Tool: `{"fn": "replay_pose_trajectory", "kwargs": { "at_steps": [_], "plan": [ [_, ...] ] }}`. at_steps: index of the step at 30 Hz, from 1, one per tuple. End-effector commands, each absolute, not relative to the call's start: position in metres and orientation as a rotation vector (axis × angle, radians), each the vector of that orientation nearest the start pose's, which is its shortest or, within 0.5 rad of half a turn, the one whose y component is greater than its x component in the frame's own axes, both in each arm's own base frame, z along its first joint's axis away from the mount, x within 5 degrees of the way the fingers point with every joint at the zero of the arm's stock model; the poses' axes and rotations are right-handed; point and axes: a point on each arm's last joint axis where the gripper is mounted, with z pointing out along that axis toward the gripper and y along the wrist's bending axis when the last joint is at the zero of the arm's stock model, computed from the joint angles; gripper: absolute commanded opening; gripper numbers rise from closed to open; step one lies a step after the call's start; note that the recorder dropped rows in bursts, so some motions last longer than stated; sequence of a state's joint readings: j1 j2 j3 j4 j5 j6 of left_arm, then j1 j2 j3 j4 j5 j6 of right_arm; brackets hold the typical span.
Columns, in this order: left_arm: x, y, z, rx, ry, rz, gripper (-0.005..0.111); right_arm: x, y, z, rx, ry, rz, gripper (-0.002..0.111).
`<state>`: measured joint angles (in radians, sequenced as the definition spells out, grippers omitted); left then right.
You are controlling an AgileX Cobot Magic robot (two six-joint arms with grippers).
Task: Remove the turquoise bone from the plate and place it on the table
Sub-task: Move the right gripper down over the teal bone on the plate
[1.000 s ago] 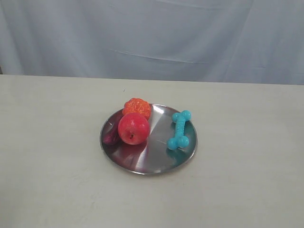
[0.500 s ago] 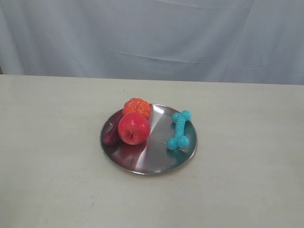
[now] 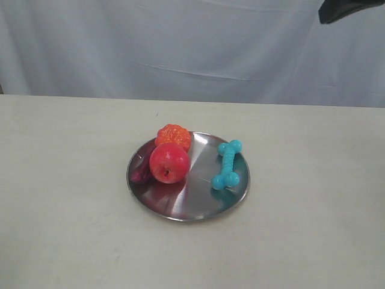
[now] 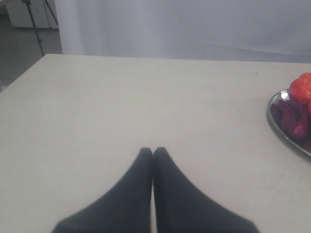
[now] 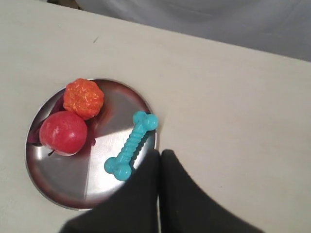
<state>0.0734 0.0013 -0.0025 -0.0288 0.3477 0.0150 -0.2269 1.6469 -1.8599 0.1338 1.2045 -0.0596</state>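
Lying on the right half of the plate (image 3: pixel 180 215), the turquoise bone (image 3: pixel 227 164) runs roughly front to back in the exterior view. One knobby end is near the far rim, the other points toward the near rim. Nothing holds it.

The same plate carries a red apple (image 3: pixel 169 162) on its left half. An orange bumpy toy (image 3: pixel 174 136) touches the apple on the far side, and a dark purple item (image 3: pixel 142 173) is tucked at the left rim beside the apple (can't tell what it is). Bone and apple are apart, with bare steel between them. The plate sits mid-way across the table (image 3: pixel 72 229), in front of a pale cloth backdrop (image 3: pixel 180 48).

The right gripper (image 5: pixel 160 154) has both black fingers pressed together with nothing between them. In its wrist view the tips overlap the plate rim just beside the bone's shaft, with no contact visible. The exterior view shows only a dark bit of an arm (image 3: pixel 346 9) at the top right corner, in front of the backdrop.

The left gripper (image 4: pixel 153 151) also has its fingers together and empty. It is over bare table, well apart from the plate. Only the plate's edge shows in that wrist view, with the purple item and the orange toy on it.
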Motion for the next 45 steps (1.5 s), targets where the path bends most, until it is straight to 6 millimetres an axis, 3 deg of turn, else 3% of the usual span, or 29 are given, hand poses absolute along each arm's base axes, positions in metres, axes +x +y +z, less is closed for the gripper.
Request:
{"fn": "replay_pose_trajectory", "kwargs": {
  "at_steps": [1, 15, 17, 22, 25, 34, 45],
  "plan": [
    [0.053, 0.003, 0.182, -0.082, 1.824, 0.030, 0.000, 0.369, -0.071, 0.397, 0.207, 2.544, 0.070, 0.000],
    [0.053, 0.003, 0.182, -0.082, 1.824, 0.030, 0.000, 0.439, -0.031, 0.274, 0.044, 2.848, 0.084, 0.002],
    [0.053, 0.003, 0.182, -0.082, 1.824, 0.030, 0.000, 0.445, -0.027, 0.258, 0.025, 2.882, 0.029, 0.012],
    [0.053, 0.003, 0.182, -0.082, 1.824, 0.030, 0.000, 0.457, -0.012, 0.218, 0.021, 2.962, 0.029, 0.049],
    [0.053, 0.003, 0.182, -0.082, 1.824, 0.030, 0.000, 0.463, -0.006, 0.203, 0.051, 2.958, 0.038, 0.057],
    [0.053, 0.003, 0.182, -0.082, 1.824, 0.030, 0.000, 0.476, 0.000, 0.174, 0.231, 2.923, 0.077, 0.057],
    [0.053, 0.003, 0.182, -0.082, 1.824, 0.030, 0.000, 0.480, 0.001, 0.155, 0.253, 2.931, 0.092, 0.057]
  ]
}}
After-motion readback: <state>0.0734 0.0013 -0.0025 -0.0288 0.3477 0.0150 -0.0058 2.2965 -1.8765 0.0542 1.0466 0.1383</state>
